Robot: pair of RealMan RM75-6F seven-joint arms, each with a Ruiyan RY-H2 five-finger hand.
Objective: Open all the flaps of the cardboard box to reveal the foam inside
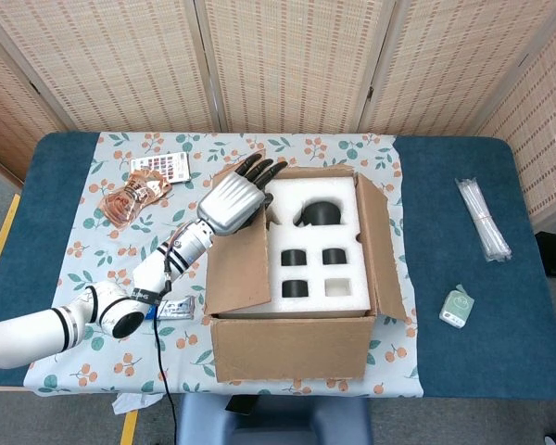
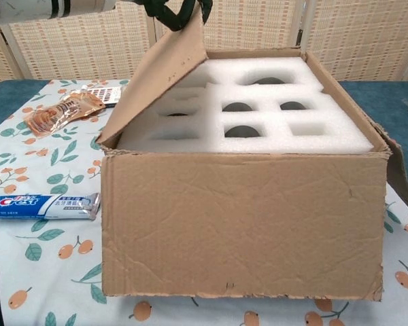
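Left hand [image 1: 230,197] hooked over the edge of the half-raised left flap [image 1: 244,263] of the box [image 1: 292,348] mid-table, foam [image 1: 317,250] mostly bared; liable to drop back shut if fingers slip off.

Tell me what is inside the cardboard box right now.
The brown cardboard box holds a white foam insert with round and square cutouts, some dark inside. The raised left flap, gripped by the left hand, hides the foam's left edge.
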